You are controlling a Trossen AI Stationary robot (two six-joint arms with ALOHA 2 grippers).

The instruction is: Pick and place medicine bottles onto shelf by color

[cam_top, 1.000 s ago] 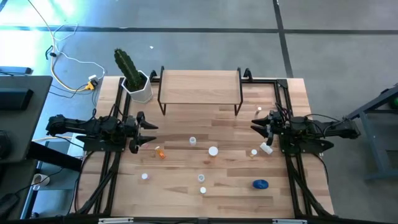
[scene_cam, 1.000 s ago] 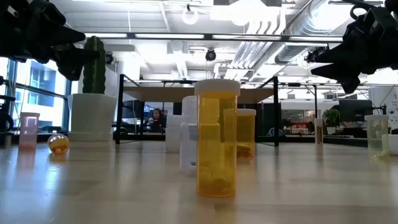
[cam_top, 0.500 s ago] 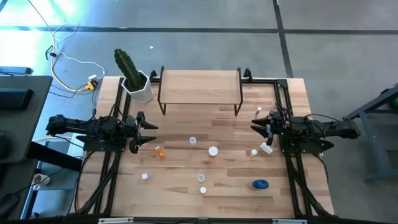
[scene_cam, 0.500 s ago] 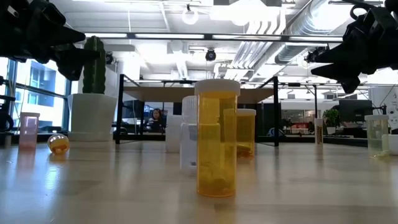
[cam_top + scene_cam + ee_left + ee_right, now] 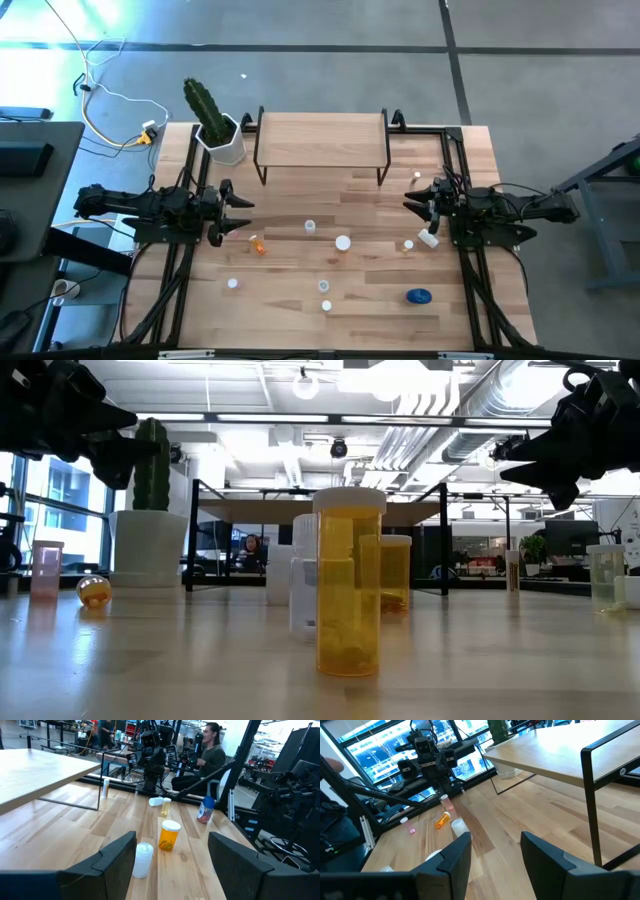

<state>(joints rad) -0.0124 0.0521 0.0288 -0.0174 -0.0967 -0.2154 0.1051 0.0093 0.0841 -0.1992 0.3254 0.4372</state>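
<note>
The table (image 5: 300,190) carries everything, with the shelf (image 5: 321,138) at its far edge and nothing on its board, so sorting looks not yet begun. The left gripper (image 5: 240,210) and right gripper (image 5: 413,196) hover at opposite sides above the wood, fingers spread and grasping nothing, probably poised to share the reach. The medicine bottles lie scattered nearer the front: a squat blue bottle (image 5: 418,295), an orange bottle (image 5: 258,244) on its side, a white-capped bottle (image 5: 343,242) mid-table.

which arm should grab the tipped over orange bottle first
Left. The left end effector hangs open close beside the tipped orange bottle; the right end effector is across the table.
</note>
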